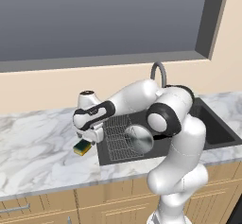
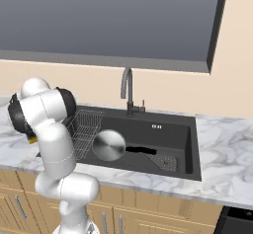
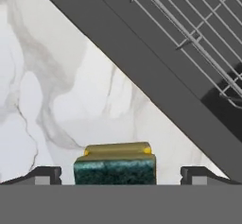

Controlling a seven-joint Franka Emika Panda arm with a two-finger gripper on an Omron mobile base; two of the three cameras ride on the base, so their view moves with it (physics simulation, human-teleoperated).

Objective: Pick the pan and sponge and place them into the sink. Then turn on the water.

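Note:
The yellow sponge with a dark green top lies on the marble counter just left of the sink. My gripper hangs right over it, open. In the hand view the sponge sits between the two fingertips, with a gap on each side. The shiny round pan lies in the sink basin beside the wire rack. From the right, the pan shows its black handle pointing right. No stream falls from the faucet.
A dark window spans the wall behind the sink. The marble counter stretches left of the sponge and right of the sink. My own arm arches over the sink's left half. The sink rim runs diagonally close to the sponge.

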